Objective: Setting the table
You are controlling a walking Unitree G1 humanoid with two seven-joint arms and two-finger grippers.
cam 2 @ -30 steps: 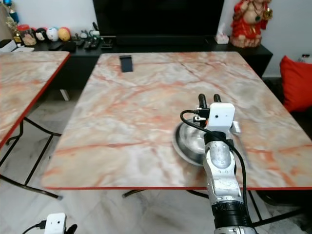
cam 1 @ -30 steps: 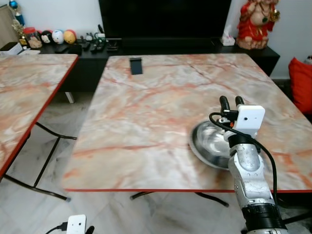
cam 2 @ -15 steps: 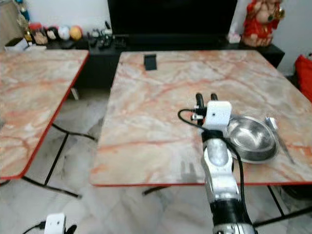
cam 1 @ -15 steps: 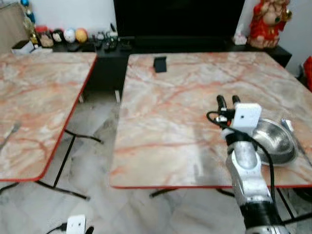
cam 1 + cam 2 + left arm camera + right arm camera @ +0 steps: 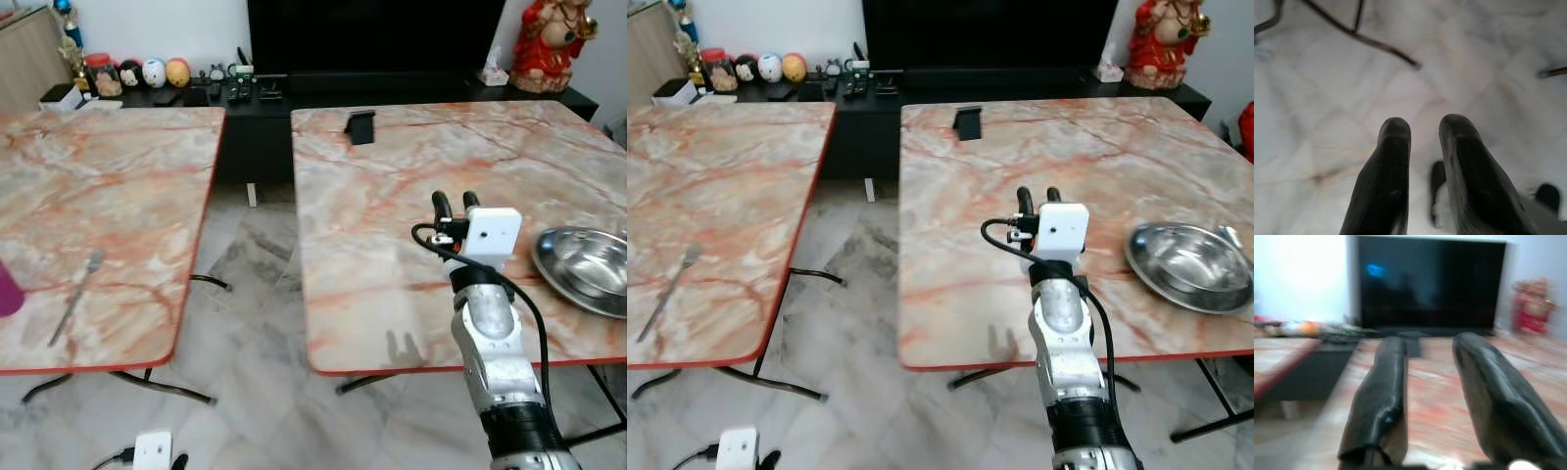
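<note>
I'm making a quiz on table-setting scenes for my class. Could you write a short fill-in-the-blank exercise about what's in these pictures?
1. The fork lies on the ____ table.
2. The steel bowl sits on the ____ table.
3. The right gripper hovers over the right table, holding ____.
4. The left gripper points down at the ____.

Missing words: left; right; nothing; floor

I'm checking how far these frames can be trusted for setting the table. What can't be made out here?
- Steel bowl: cut off by the left eye view's right edge.
- Purple object on the left table: cut by the left edge; unidentifiable.
- Fork: too small for detail.
- Right wrist view: motion-blurred; the red figurine is a smear.
- Shelf trinkets: too small to identify.
</note>
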